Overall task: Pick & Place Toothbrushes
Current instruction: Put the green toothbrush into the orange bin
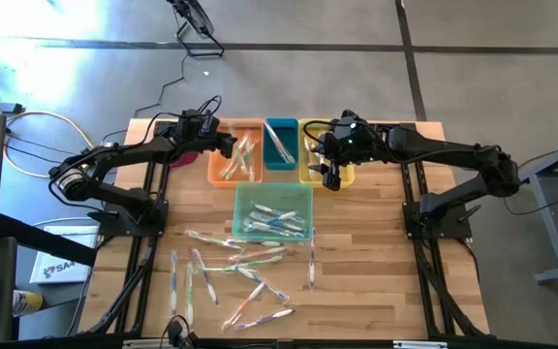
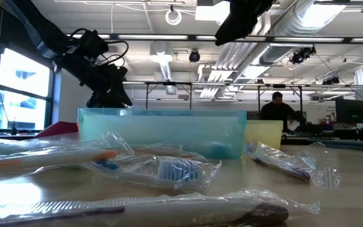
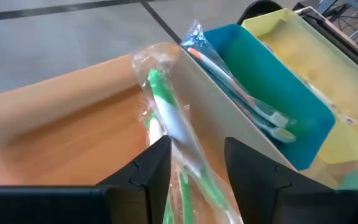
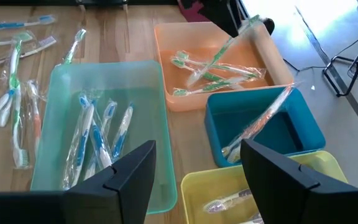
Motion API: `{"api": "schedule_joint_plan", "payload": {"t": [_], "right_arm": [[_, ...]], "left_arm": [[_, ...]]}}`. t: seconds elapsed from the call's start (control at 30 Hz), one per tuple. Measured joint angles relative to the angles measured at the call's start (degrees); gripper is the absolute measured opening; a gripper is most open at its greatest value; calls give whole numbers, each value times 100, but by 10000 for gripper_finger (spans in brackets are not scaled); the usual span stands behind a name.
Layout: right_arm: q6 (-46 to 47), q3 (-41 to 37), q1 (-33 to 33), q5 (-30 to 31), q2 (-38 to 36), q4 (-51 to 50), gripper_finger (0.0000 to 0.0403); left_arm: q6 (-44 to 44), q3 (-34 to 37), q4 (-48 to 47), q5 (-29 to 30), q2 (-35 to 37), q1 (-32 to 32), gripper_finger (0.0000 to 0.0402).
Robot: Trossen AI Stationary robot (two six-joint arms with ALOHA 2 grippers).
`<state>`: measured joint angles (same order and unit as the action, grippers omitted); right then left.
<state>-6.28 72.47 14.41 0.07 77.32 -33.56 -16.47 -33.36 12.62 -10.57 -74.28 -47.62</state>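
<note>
I see left gripper (image 3: 194,165) above orange bin (image 1: 223,167), fingers parted, wrapped green toothbrush (image 3: 166,115) between them, propped on bin wall (could tip out). Right gripper (image 4: 194,171) wide, empty, over yellow bin (image 1: 310,174).

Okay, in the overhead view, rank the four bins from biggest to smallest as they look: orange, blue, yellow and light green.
1. Light green bin, clearly largest.
2. Orange bin.
3. Blue bin, narrower.
Yellow bin: not ranked, because the right gripper covers much of it; it looks close to the blue or orange one.
</note>
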Motion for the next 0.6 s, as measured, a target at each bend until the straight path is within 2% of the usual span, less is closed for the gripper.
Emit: {"api": "schedule_joint_plan", "payload": {"t": [0.6], "right_arm": [[-1, 0, -1, 0, 0, 163, 227]], "left_arm": [[91, 0, 63, 260, 0, 0, 148]]}}
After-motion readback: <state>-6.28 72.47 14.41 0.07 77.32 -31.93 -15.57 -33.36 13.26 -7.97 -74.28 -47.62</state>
